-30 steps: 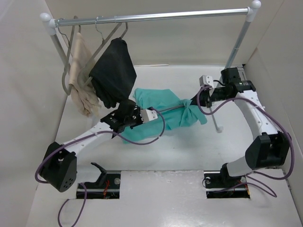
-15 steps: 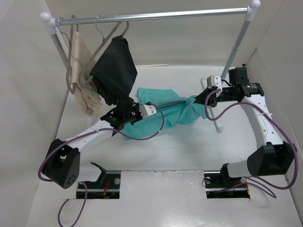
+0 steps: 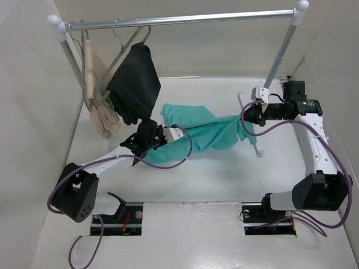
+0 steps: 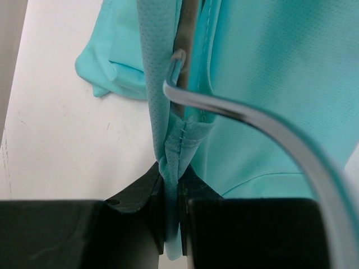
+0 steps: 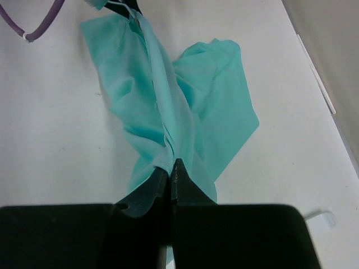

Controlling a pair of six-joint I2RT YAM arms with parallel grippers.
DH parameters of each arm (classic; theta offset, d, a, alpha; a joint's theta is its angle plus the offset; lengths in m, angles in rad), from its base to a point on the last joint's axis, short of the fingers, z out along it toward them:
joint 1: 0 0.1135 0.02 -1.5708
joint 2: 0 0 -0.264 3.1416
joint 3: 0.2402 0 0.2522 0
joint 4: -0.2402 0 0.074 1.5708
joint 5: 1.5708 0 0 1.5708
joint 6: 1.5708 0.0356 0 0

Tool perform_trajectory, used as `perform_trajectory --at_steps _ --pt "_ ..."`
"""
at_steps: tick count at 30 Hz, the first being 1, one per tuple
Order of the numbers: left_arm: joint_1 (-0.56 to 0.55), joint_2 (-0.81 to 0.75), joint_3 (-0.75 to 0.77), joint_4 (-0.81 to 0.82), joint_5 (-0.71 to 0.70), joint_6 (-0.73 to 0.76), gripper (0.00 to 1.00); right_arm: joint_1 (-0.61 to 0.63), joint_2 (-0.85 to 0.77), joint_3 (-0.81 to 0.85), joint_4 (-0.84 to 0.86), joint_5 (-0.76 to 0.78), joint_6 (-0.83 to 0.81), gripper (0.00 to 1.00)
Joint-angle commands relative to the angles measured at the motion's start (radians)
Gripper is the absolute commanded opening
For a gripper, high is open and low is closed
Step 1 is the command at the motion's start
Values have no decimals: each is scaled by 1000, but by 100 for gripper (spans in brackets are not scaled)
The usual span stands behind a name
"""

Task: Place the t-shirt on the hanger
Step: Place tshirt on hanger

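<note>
The teal t-shirt (image 3: 208, 131) hangs stretched in a bunched band between both grippers above the table. My left gripper (image 3: 178, 132) is shut on a stitched hem of the t-shirt (image 4: 269, 67), with cloth pinched between the jaws (image 4: 173, 168). The hanger's silver hook (image 4: 247, 115) curves just past those fingers, and a grey strip of the hanger (image 4: 188, 33) runs into the folds. From above the hanger is partly hidden by cloth. My right gripper (image 3: 245, 117) is shut on the other end of the t-shirt (image 5: 196, 106), with the jaws (image 5: 170, 163) tight on a fold.
A clothes rack's rail (image 3: 185, 19) spans the back. A black garment (image 3: 134, 84) and a beige garment (image 3: 101, 112) hang on it at the left, close to my left arm. The rack's white foot (image 3: 255, 143) lies under my right gripper. Walls enclose both sides.
My right gripper has drawn back to the right, pulling the t-shirt out longer. The left gripper shifted a little. The hanger's bar, seen earlier between the grippers, is now partly covered by cloth.
</note>
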Motion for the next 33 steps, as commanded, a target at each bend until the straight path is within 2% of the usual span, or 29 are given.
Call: perform_trajectory --at_steps 1,7,10,12,14,18,23,26,28,29,31,33 --pt "57 26 -46 -155 -276 -23 0 -30 -76 56 8 -52 35 0" --pt "66 38 26 -187 -215 -129 0 -9 -87 -20 40 -195 35 0" --pt "101 38 148 -282 -33 -195 0 102 -96 -44 40 -140 35 0" --pt "112 29 193 -293 85 -253 0 132 -72 -66 7 -105 18 0" --pt "112 18 236 -293 130 -271 0 132 -53 -87 -19 -129 -42 0" --pt "112 18 236 -293 123 -248 0 132 -53 -75 -19 -138 -42 0" --pt "52 -9 164 -280 37 -110 0 132 -35 -35 -41 -178 -62 0" --pt "52 -92 144 -280 179 -50 0 106 -35 14 -38 -31 -27 0" --pt "52 -200 92 -240 251 -27 0 48 -26 -9 16 93 112 0" --pt "52 -239 66 -203 295 -36 0 30 -16 -21 33 206 134 0" --pt "52 -313 5 -98 279 -76 0 16 -1 -58 33 225 134 0" --pt "28 -313 4 -88 196 -131 0 16 10 -83 65 154 134 0"
